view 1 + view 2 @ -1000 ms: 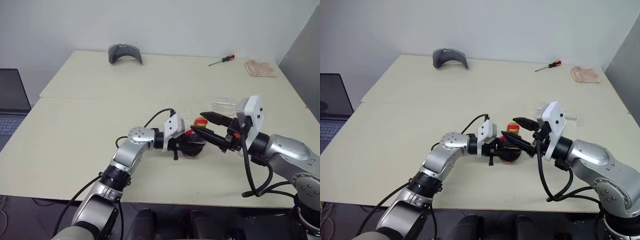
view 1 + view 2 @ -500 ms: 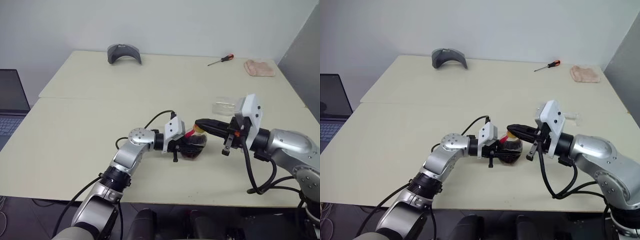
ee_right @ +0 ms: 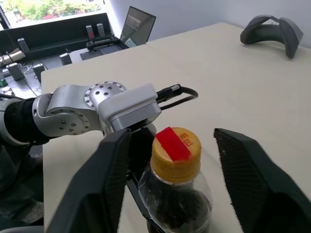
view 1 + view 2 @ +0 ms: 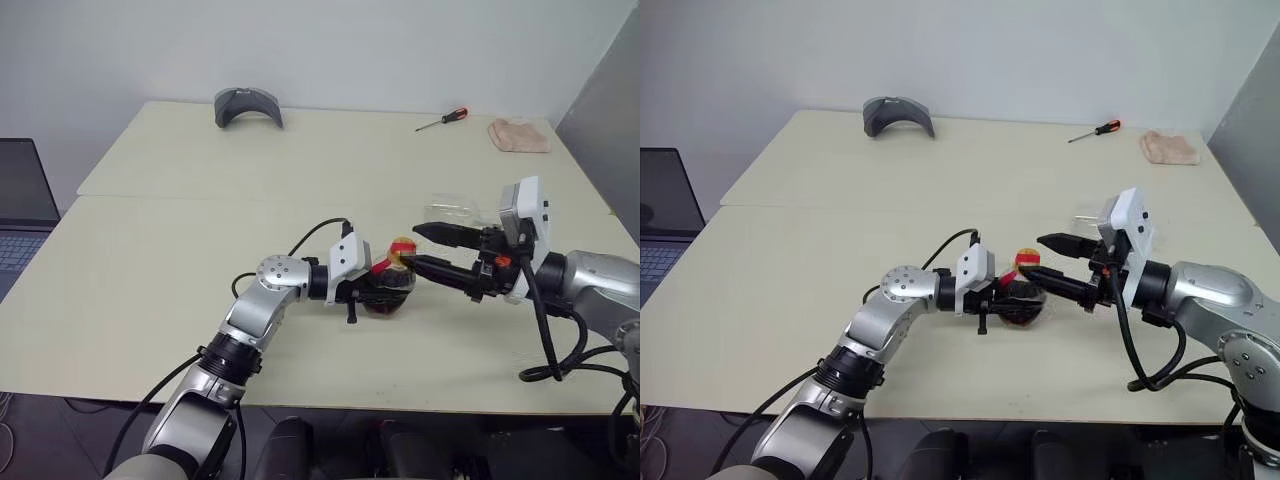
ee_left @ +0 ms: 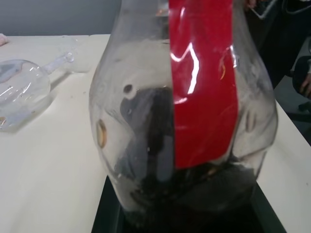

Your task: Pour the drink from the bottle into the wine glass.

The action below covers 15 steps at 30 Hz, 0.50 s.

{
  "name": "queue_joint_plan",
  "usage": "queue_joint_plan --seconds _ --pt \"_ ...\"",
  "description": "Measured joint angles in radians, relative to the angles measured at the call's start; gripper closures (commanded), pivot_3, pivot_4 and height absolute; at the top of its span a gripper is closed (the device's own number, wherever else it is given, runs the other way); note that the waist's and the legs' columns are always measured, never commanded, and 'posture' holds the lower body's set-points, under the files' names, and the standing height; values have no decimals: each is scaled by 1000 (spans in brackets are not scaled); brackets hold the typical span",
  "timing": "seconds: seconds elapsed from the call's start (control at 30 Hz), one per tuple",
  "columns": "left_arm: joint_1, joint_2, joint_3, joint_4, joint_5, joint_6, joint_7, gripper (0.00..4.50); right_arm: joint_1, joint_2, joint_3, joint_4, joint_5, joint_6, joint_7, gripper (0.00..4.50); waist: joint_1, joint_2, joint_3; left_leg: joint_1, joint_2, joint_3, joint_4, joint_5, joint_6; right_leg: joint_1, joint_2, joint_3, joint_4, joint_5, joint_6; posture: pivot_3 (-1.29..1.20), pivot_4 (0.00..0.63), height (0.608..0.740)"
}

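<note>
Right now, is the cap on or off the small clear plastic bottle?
On. The yellow-red cap sits on the bottle's neck, between the open right gripper's fingers.

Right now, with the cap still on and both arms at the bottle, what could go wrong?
The right claw stands open around the yellow cap, gripping nothing; closing off-centre could slip.
Twisting may turn the bottle in the left claw.
The wine glass lies on its side nearby, so pouring would probably spill.

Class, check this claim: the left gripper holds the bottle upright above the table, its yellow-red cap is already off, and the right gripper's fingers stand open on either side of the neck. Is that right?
Not quite. The cap is still on the bottle, as the right wrist view shows. The rest holds: the left gripper holds it upright above the table, and the right gripper stands open either side of the neck.
</note>
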Motion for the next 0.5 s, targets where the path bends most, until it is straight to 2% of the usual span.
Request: queue_joint_plan --seconds 0.27,0.5 --pt "0 -1 -9 0 2 -16 -6 3583 -3 11 68 -4 -76 -18 -6 1532 1 0 0 0 0 0 0 0 0 0 0 0 0 0 0 0 150 740" --pt "0 -4 -10 0 4 -17 -10 3583 0 38 76 29 -133 -58 0 1532 1 0 0 0 0 0 0 0 0 0 0 0 0 0 0 0 150 740"
